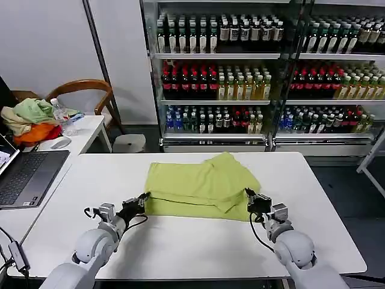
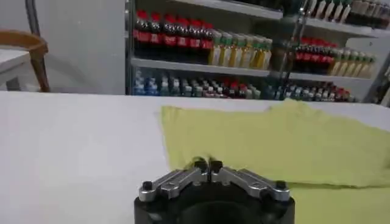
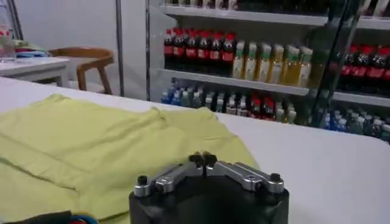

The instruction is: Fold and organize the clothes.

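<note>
The lime yellow-green T-shirt (image 1: 201, 186) lies partly folded in the middle of the white table (image 1: 180, 247), with folded flaps on top and its near edge straight. My left gripper (image 1: 144, 197) is low on the table at the shirt's near left corner, shut on the cloth's edge. In the left wrist view the closed left gripper (image 2: 208, 165) meets the shirt (image 2: 292, 146) at that corner. My right gripper (image 1: 248, 194) is at the near right corner, likewise shut on the fabric. The right wrist view shows the right gripper (image 3: 202, 159) over the shirt (image 3: 91, 146).
A side table on the left carries a laptop (image 1: 24, 174), a mouse (image 1: 59, 142), a water bottle (image 1: 62, 117) and a heap of pale green, beige and orange garments (image 1: 30, 120). A wooden chair (image 1: 90, 90), a stool (image 1: 129, 143) and drink coolers (image 1: 240, 72) stand behind.
</note>
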